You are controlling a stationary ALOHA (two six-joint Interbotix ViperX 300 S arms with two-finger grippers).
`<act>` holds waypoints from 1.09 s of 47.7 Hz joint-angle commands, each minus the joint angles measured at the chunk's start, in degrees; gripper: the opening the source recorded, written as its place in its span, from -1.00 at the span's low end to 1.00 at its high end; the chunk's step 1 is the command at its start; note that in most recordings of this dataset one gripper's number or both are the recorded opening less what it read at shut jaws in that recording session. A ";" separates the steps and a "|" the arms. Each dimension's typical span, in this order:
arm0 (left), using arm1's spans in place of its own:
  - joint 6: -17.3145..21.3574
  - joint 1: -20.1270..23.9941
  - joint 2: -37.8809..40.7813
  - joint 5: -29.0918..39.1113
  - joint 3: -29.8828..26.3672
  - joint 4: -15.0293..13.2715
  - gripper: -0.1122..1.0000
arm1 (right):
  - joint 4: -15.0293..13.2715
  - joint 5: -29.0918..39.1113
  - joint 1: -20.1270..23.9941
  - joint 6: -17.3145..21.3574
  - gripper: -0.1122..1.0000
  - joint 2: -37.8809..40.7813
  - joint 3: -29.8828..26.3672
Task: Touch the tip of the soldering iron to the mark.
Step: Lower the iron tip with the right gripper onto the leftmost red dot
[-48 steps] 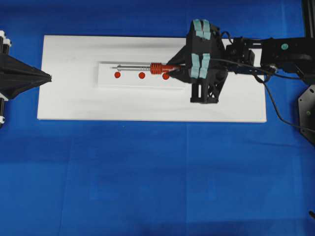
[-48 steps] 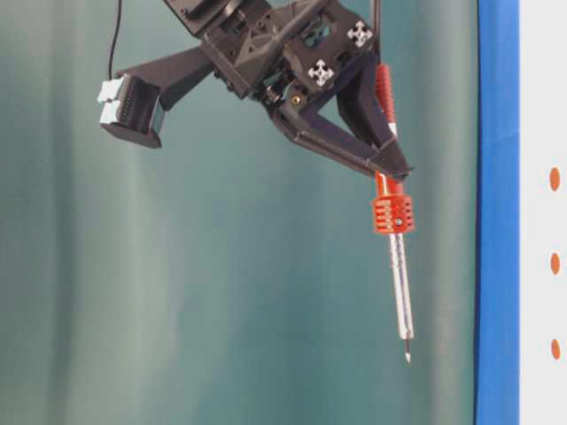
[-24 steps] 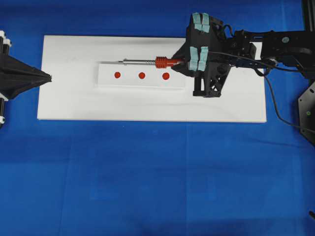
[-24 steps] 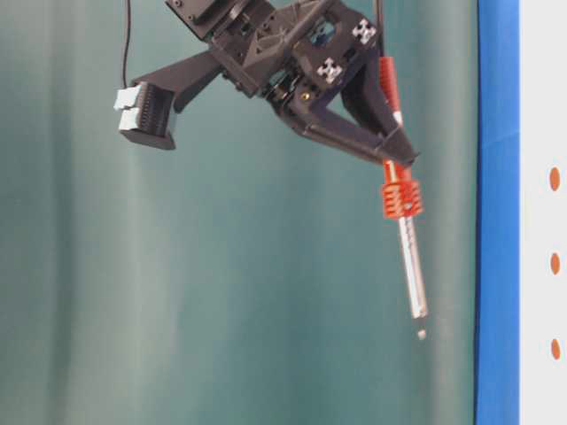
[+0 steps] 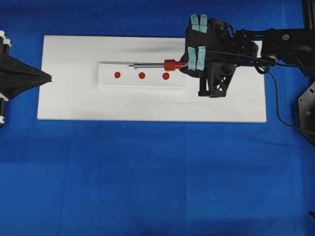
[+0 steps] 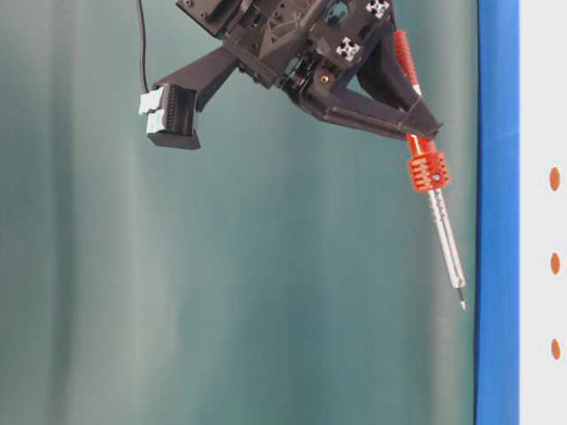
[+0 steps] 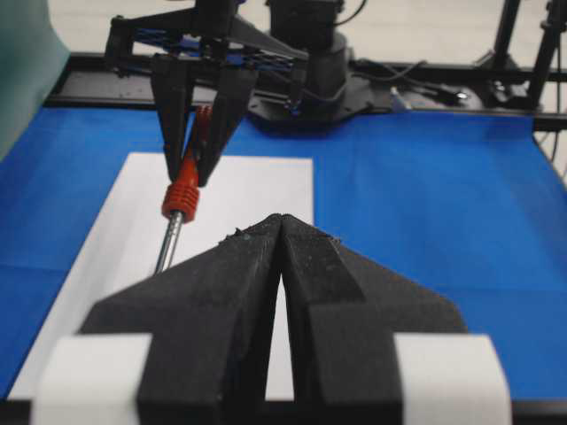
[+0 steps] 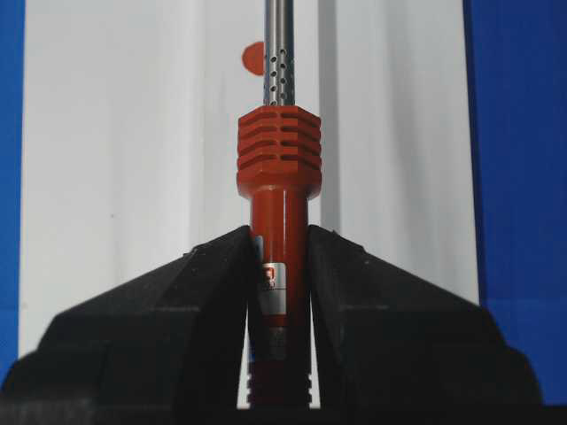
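- The soldering iron (image 8: 278, 221) is gripped in the right gripper (image 8: 278, 292) jaws.
- The tip (image 6: 462, 305) is held above the marks (image 5: 141, 75); contact is not yet made.
- The left gripper (image 7: 280, 266) jaws are closed, empty.

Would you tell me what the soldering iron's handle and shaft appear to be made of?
The soldering iron handle looks like matte red-orange moulded plastic, going by its ribbed collar. The shaft seems to be bright polished metal, judging by its silvery sheen and small drilled holes.
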 commanded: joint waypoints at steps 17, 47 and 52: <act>0.00 0.18 0.35 -0.53 -0.62 0.18 -0.80 | -0.09 -0.53 -0.09 0.00 -0.68 -1.41 -1.67; 0.00 0.09 0.44 -0.44 -0.53 0.18 -0.80 | 0.00 -1.93 0.97 0.00 -0.68 7.03 -5.10; 0.00 0.09 0.53 -0.53 -0.44 0.18 -0.80 | 0.00 -2.64 1.05 0.00 -0.68 8.70 -6.06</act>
